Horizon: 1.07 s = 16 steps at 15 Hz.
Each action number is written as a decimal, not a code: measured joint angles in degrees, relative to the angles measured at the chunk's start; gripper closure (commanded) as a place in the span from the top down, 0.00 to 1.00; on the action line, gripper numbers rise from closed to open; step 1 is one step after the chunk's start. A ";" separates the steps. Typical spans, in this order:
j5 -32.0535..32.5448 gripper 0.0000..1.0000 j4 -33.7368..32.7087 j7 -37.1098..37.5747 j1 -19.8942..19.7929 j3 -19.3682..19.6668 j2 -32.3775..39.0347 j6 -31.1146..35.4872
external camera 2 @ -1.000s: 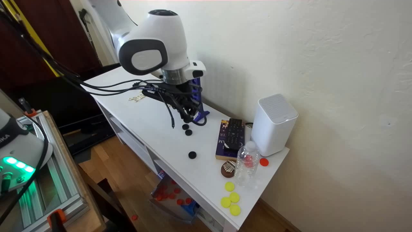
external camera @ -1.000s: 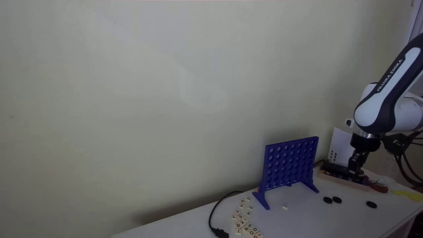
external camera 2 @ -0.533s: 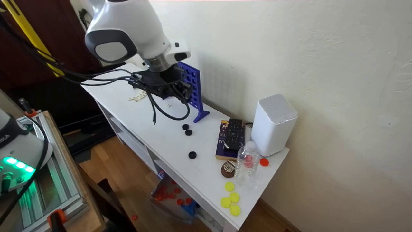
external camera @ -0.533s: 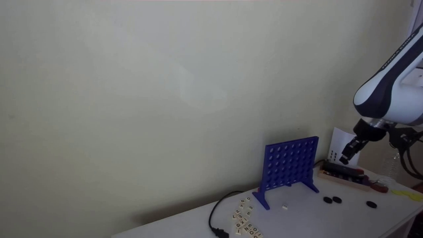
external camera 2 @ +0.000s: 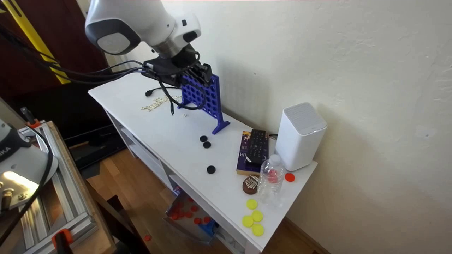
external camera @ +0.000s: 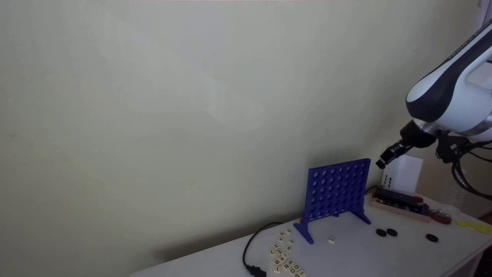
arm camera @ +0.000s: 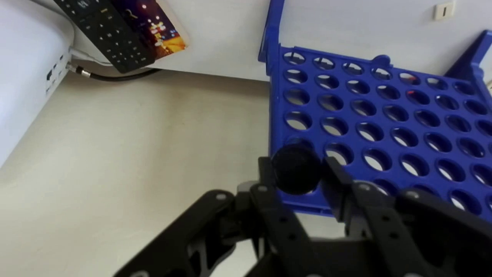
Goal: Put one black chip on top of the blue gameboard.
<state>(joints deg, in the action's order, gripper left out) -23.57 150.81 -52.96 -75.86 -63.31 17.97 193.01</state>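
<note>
The arm (external camera: 447,88) reached in from about two o'clock in an exterior view, bent at the wrist so that the gripper (external camera: 380,164) slanted down toward eight o'clock, well above the table (external camera: 361,254). Its fingertips hung near the upper corner of the blue gameboard (external camera: 338,190), at two o'clock from the panel's middle. In the wrist view the gripper entered from six o'clock, its fingers pressed on a black chip (arm camera: 296,169), one at the chip's nine o'clock and one at its three. The chip showed its flat face in front of the board's top corner; whether it touched the panel could not be told. The gameboard stood upright on its feet. In an exterior view a dark cable (external camera 2: 192,108) looped below the wrist, in front of the board. At six o'clock from the board lay three more black chips (external camera 2: 211,169), two just beside each other, the third apart.
</note>
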 measured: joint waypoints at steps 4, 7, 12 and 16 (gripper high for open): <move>5.12 0.12 4.55 -0.15 -14.39 -10.69 3.60 3.72; 8.00 0.12 7.16 -0.96 -21.23 -14.59 6.15 6.55; 8.24 0.12 6.96 -3.67 -22.37 -15.24 9.93 9.90; 8.27 0.12 6.96 -4.46 -21.97 -16.47 12.34 11.11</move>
<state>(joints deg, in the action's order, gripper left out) -15.30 157.76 -57.42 -97.83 -79.79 30.31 204.12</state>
